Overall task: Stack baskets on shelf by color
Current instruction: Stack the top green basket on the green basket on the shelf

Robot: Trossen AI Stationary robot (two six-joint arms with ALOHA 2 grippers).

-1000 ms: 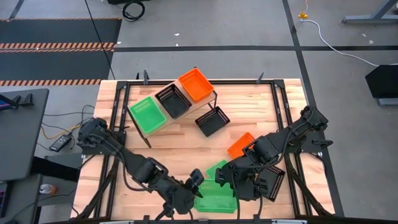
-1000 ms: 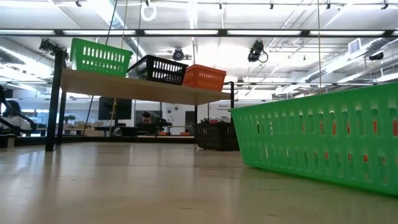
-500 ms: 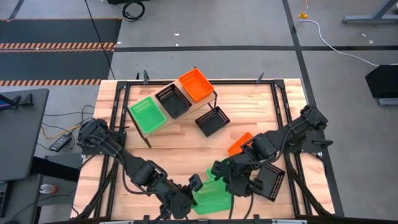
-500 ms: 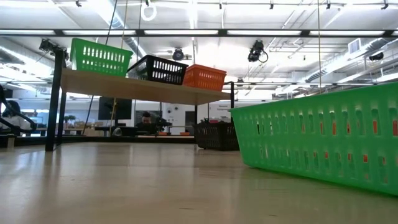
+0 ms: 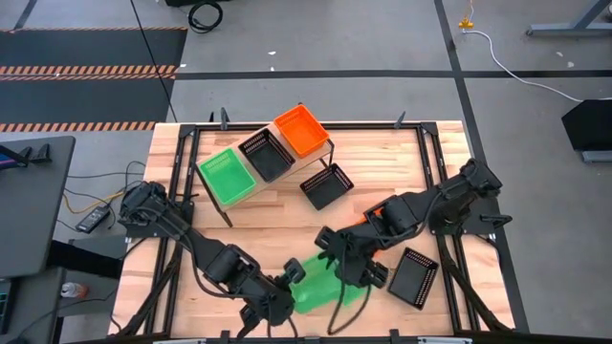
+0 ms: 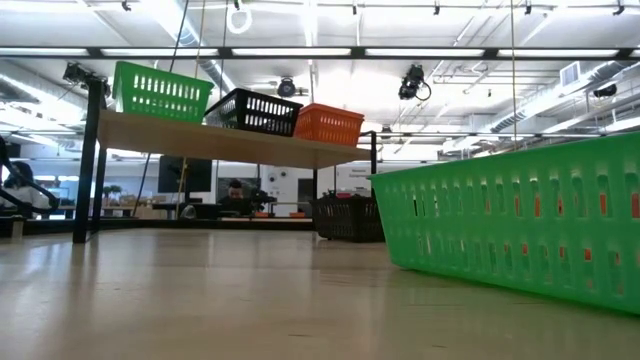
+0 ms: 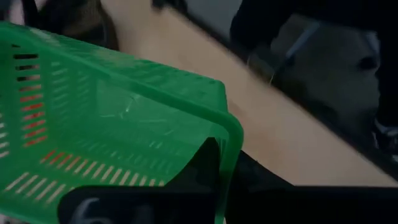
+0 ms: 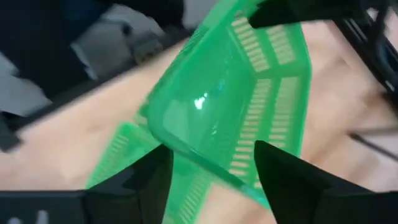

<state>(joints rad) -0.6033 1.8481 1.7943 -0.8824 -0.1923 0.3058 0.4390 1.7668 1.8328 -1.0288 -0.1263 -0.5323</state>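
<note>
At the lower middle of the high view, the left gripper (image 5: 290, 279) has its jaws clamped on the rim of a bright green perforated plastic basket (image 5: 320, 285); the left wrist view shows the green wall (image 7: 112, 124) pinched at one corner. Just to the right, the right gripper (image 5: 337, 256) hangs over the same basket with its jaws spread wide, holding nothing; in its wrist view the two dark fingers (image 8: 283, 171) straddle the green rim (image 8: 205, 106) without touching it.

The light wooden shelf on thin black legs (image 5: 215, 191) sits at the upper left of the slatted wooden surface (image 5: 287, 215), already carrying one green basket (image 5: 228, 176), one black mesh basket (image 5: 266, 154) and one orange basket (image 5: 300, 130). Another black basket (image 5: 327, 185) lies just below the shelf's right end, a third (image 5: 414, 275) at the lower right, and an orange one (image 5: 361, 222) peeks from under the right arm.

The risk, as I judge it, is the one-corner grip: the basket may swing or slip as it lifts, or clip the close right gripper, or nudge the shelf's green basket on arrival.
</note>
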